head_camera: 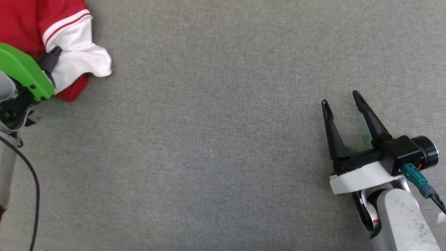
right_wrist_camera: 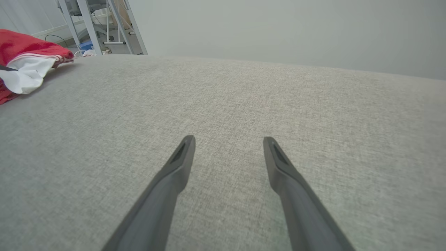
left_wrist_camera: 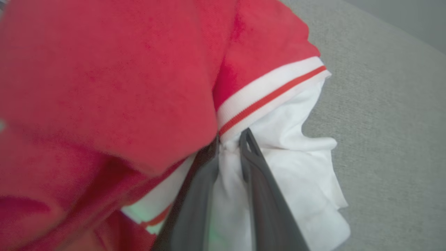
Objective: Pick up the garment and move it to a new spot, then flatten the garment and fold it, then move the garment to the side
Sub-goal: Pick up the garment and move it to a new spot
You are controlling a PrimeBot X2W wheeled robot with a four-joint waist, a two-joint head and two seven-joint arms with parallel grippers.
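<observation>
The left claw [left_wrist_camera: 230, 139] is pinched nearly closed on a bunch of the garment's white sleeve [left_wrist_camera: 299, 181]; in the left wrist view its two dark fingers [left_wrist_camera: 259, 181] rise from the bottom centre with only a thin fold of white cloth between them, just below the red-and-white striped trim [left_wrist_camera: 271, 92]. In the head view this claw sits at the far left edge under its green housing [head_camera: 21, 68], its tip buried in the same sleeve.

The garment [head_camera: 21, 21] lies crumpled in the upper left corner of the head view, red body uppermost and the white sleeve spilling toward the right onto the grey cloth surface [head_camera: 223, 139]. Whether it is lifted off that surface or resting on it, I cannot tell.

The right claw [head_camera: 340, 97] is at the lower right of the head view, well apart from the garment, its fingers spread wide and holding nothing. In the right wrist view they point across bare grey cloth, with the red and white heap at the upper left and metal frame legs [right_wrist_camera: 87, 21] beyond it.
</observation>
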